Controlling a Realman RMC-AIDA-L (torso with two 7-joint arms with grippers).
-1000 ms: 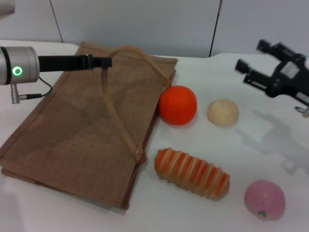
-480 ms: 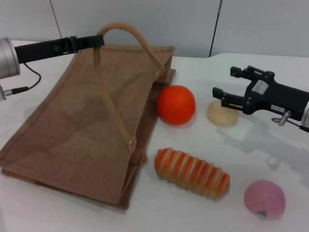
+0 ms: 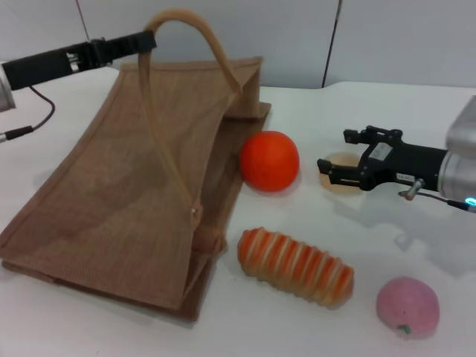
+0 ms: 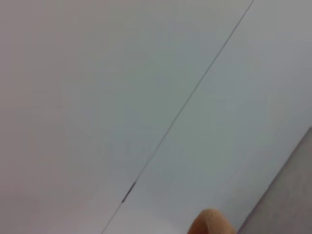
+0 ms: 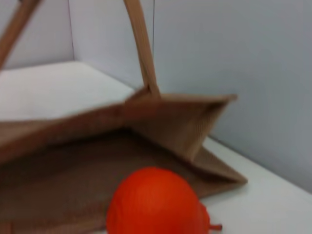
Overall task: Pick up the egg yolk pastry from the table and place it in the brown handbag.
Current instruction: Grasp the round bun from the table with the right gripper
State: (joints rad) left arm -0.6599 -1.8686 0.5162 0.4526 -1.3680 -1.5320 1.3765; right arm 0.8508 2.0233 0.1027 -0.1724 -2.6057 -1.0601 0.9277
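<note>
Now the right gripper (image 3: 332,168) sits low over the white surface (image 3: 416,253), its two black fingers (image 3: 336,166) spread apart, the nearer one partly hiding the egg yolk pastry (image 3: 342,160), which rests on the surface; whether the fingers touch it cannot be told. Just beside the pastry, toward the robot's left, lies an orange fruit (image 3: 270,161), touching or nearly touching the edge of the brown handbag (image 3: 134,201). The right wrist view shows that same fruit (image 5: 155,204) close up with the bag's open mouth (image 5: 146,122) behind it. Nearer the robot lie a striped bread roll (image 3: 295,266) and a pink peach-like ball (image 3: 407,306), well apart from the pastry. The left gripper (image 3: 141,41) is closed on the bag's loop handle (image 3: 195,33), holding it up high so that the upper panel slopes away from the lower one, which lies flat on the surface
</note>
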